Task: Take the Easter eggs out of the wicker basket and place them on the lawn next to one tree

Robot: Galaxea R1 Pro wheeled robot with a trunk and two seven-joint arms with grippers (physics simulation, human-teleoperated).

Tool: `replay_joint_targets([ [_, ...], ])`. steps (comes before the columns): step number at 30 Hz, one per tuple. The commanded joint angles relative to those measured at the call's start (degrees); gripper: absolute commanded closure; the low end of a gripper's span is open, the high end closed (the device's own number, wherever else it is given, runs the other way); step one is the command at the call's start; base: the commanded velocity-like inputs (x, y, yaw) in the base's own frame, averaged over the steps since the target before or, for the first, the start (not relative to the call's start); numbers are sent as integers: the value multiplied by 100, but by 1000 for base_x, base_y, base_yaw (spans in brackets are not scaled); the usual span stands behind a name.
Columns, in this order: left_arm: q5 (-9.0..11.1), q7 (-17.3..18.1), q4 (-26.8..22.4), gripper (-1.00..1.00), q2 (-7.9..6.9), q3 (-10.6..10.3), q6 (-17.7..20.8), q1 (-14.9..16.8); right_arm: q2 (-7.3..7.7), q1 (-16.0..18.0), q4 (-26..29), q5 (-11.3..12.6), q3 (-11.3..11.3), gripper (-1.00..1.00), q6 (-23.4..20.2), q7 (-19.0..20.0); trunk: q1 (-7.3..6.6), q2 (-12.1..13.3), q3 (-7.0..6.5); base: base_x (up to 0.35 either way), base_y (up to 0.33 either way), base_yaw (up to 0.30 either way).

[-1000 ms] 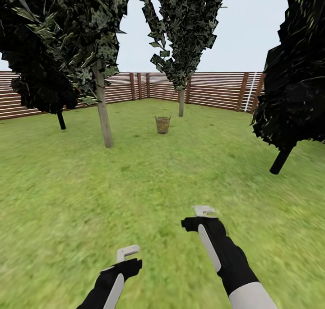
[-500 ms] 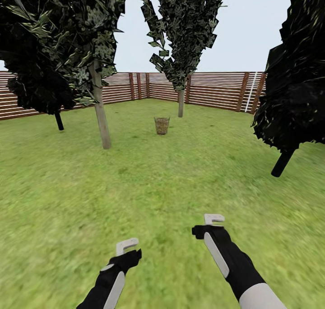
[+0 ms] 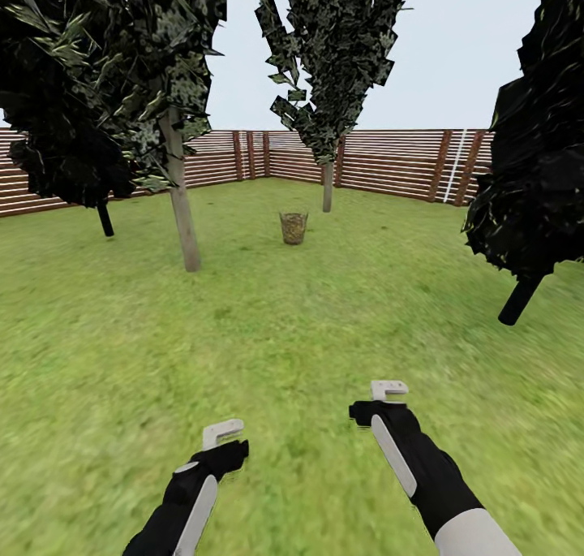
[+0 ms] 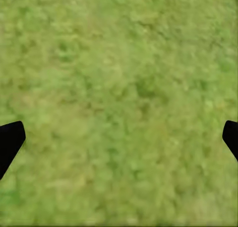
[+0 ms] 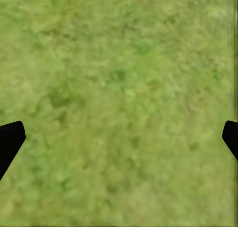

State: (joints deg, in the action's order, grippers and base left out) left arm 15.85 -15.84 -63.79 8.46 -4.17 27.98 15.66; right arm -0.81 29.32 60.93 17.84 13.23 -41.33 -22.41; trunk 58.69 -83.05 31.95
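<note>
Head view — wicker basket point(image 3: 293, 227) between two trees point(image 3: 180, 207), fence point(image 3: 389, 162) behind.

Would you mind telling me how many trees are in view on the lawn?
4: a pale-trunked tree left of the basket, a black one behind it, one by the fence, and a black one at right.

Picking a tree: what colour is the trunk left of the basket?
Pale grey-tan trunk, clearest in the head view.
</note>
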Motion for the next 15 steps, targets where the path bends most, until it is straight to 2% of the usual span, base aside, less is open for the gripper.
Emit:
replay_joint_targets([
  [1, 53, -54, -47, -100, -11, -6, 79, 35, 24, 4, 6, 65, 6, -100, -12, -54, 3, -3, 6, 336, 4, 0],
  [3, -1, -50, -32, -100, -193, 83, 212, 131, 126, 6, 11, 84, -5, -100, -14, -49, 3, -3, 6, 336, 2, 0],
  [4, -27, -50, 81, -100, -452, 224, 228, 156, 185, 8, 12, 98, -13, -100, -14, -47, 3, -3, 6, 336, 1, 0],
  [5, -30, -47, 157, -100, -784, 416, 212, 173, 245, 8, 12, 109, -19, -100, -12, -45, 3, -3, 6, 336, 1, 0],
  [6, -23, -37, 169, -100, -950, 518, 197, 179, 275, 7, 13, 114, -21, -100, -11, -43, 3, -3, 6, 336, 1, 0],
  [7, 182, 70, 201, -100, -1558, 963, 127, 195, 400, 6, 21, 127, -28, -100, -8, -38, 3, -3, 6, 337, 0, 0],
  [8, 299, 108, 180, -100, -1662, 1044, 108, 198, 417, 6, 20, 130, -25, -100, -7, -37, 3, -3, 6, 337, 0, 0],
  [10, 372, 133, 169, -100, -1701, 1054, 100, 199, 422, 5, 22, 131, -23, -100, -8, -34, 3, -3, 6, 337, 0, 0],
  [11, 389, 139, 168, -100, -1682, 1031, 101, 203, 423, 6, 23, 132, -23, -100, -8, -35, 3, -3, 6, 337, 0, 0],
  [13, 407, 131, 164, -100, -1524, 951, 102, 203, 430, 7, 24, 132, -22, -100, -7, -34, 3, -3, 6, 337, 0, 0],
  [15, 409, 123, 159, -100, -1466, 929, 103, 201, 429, 5, 24, 132, -22, -100, -7, -32, 3, -3, 6, 336, 22, 0],
])
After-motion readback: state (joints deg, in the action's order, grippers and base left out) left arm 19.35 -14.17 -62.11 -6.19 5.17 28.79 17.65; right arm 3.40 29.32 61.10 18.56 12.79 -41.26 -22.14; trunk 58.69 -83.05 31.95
